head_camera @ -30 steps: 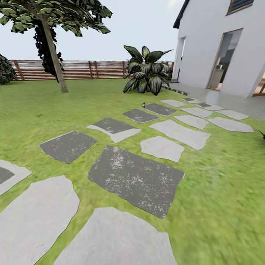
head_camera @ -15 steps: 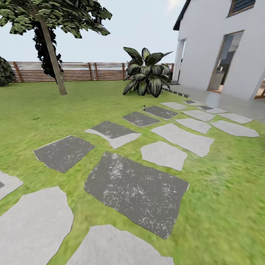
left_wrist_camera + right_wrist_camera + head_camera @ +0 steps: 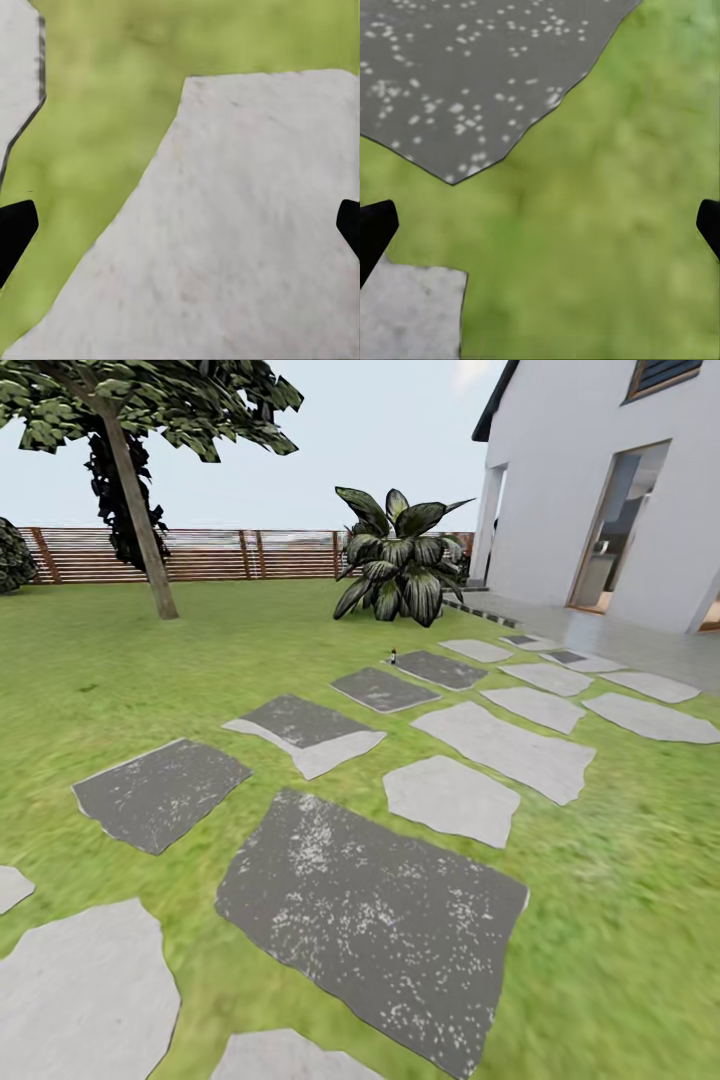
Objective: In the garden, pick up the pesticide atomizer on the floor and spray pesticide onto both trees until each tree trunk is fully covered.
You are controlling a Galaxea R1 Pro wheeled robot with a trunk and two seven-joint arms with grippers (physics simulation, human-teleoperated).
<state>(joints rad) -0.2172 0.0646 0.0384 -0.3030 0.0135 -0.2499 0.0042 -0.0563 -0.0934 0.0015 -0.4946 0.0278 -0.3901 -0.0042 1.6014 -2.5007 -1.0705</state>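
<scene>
Grass lawn (image 3: 200, 660) spreads ahead, crossed by grey stepping stones (image 3: 370, 900). Far ahead of both grippers, the tiny pesticide atomizer (image 3: 393, 656) stands on grass just beside a dark stone. One tree (image 3: 135, 510) stands beyond, near the wooden fence (image 3: 250, 553). Left gripper (image 3: 180, 225) hangs wide apart, holding nothing, over a pale stone. Right gripper (image 3: 540, 225), likewise wide and unloaded, hangs over grass beside a dark speckled stone (image 3: 472, 75).

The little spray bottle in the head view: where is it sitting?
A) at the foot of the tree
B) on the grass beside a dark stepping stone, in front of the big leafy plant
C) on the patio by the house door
B: the pesticide atomizer stands on the grass at the edge of a dark stepping stone, nearer than the broad-leaved plant.
</scene>
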